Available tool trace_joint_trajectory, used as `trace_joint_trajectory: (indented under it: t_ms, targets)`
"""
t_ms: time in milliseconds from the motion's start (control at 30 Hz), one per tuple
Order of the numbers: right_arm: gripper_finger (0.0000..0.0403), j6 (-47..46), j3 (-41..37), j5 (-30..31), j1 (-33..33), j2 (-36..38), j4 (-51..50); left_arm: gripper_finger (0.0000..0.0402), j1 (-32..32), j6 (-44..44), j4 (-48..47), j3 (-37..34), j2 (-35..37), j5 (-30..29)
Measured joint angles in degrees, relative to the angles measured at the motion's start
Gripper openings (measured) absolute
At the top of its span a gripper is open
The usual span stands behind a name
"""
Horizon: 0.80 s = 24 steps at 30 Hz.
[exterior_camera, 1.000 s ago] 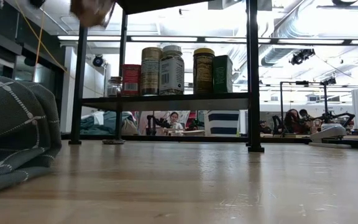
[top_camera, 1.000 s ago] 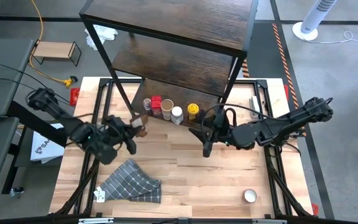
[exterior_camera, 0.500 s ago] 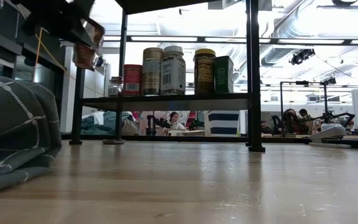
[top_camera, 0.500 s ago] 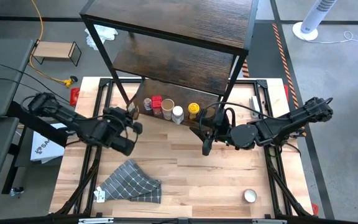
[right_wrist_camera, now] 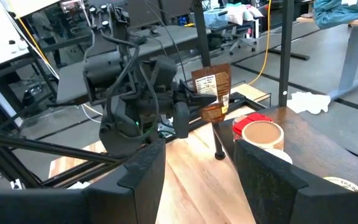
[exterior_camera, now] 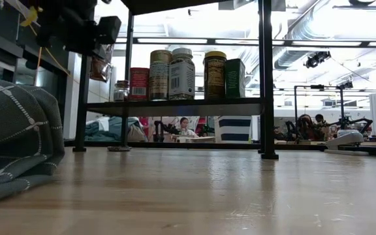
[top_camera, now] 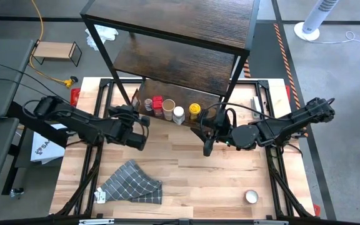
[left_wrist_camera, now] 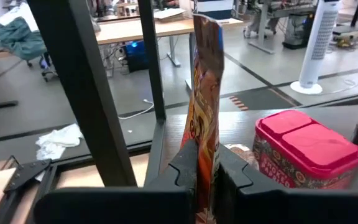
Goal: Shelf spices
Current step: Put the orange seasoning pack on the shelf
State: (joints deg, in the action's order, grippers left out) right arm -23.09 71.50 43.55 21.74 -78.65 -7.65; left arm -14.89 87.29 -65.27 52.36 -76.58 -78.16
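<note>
My left gripper (top_camera: 136, 122) is shut on a flat brown spice packet (right_wrist_camera: 211, 93) at the left front post of the dark wood shelf (top_camera: 186, 31). The packet shows edge-on in the left wrist view (left_wrist_camera: 204, 93). On the shelf's lowest board stand several spices: a red-lidded tin (left_wrist_camera: 303, 149), a tan-lidded jar (top_camera: 168, 109), a white-lidded one (top_camera: 178, 114) and a yellow-lidded one (top_camera: 194, 110). My right gripper (right_wrist_camera: 201, 180) is open and empty, above the table in front of the shelf's right front post. My left gripper pinches the packet's two flat faces (left_wrist_camera: 202, 149) between its two fingers, near one end of the packet. The fingers come about level from the table's left, pointing toward the shelf. The packet is lifted clear of the table and reaches out past the fingertips toward the shelf.
A grey checked cloth (top_camera: 133, 181) lies crumpled at the table's near left. A small round tin (top_camera: 251, 197) sits at the near right. The shelf's black post (left_wrist_camera: 79, 93) stands close beside the packet. A light-wood stand (top_camera: 55, 53) lies off the table, far left.
My left gripper has carried the packet toward the table's far edge, up to the shelf's left front post. It stays shut on the packet.
</note>
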Motion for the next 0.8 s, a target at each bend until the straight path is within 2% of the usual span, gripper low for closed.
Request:
trace_joint_trajectory:
  t_ms: [700, 800]
  targets:
    - [0.019, 2.07, 0.0, -0.03, 0.02, -0.02, -5.09, 0.0008, -1.76, 0.5, 3.0, 0.0, -1.25, -0.89]
    - [0.019, 3.94, 0.0, 0.0, 0.02, -0.04, -5.24, 0.0008, -2.1, -1.58, 3.79, 0.0, -0.9, -0.96]
